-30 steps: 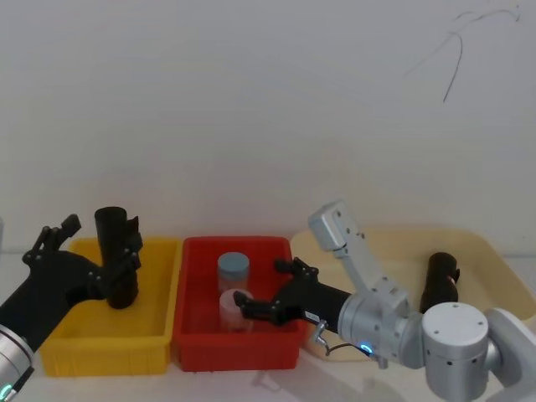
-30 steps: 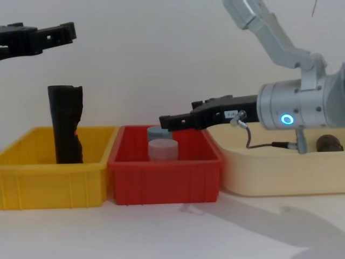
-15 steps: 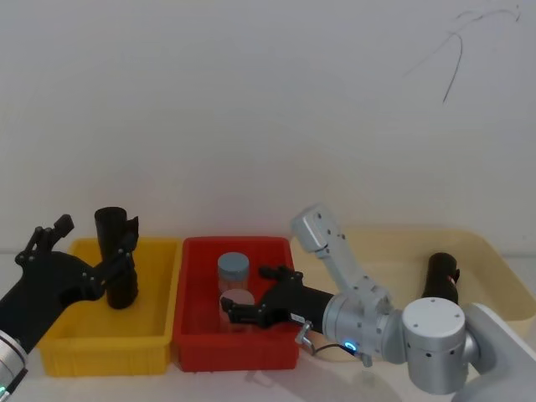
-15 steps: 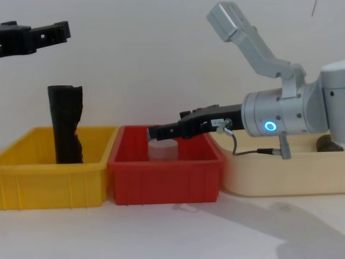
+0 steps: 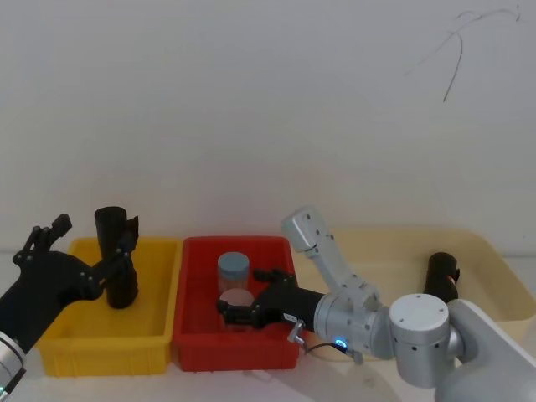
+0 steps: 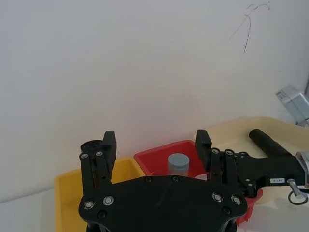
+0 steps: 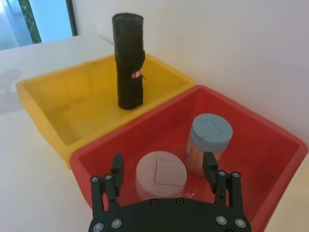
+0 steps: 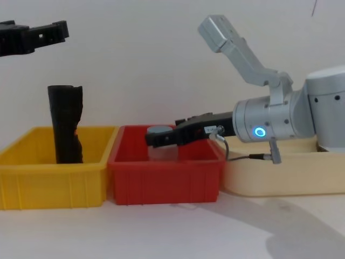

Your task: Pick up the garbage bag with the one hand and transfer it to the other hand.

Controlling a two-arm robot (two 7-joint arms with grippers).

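The left gripper [image 5: 79,251] hangs with fingers wide apart, holding nothing, just above and in front of the bag [image 5: 115,258], which stands upright in the yellow bin [image 5: 151,335]. The right gripper [image 5: 243,293], fingers also apart and empty, hovers over jars [image 7: 161,176] in the red bin [image 5: 188,339].

- You see the garbage bag's [image 8: 66,124] base hidden behind the yellow bin [image 8: 51,181] wall.
- The right gripper [image 8: 153,138] covers the jars [image 8: 161,151] in the chest view.
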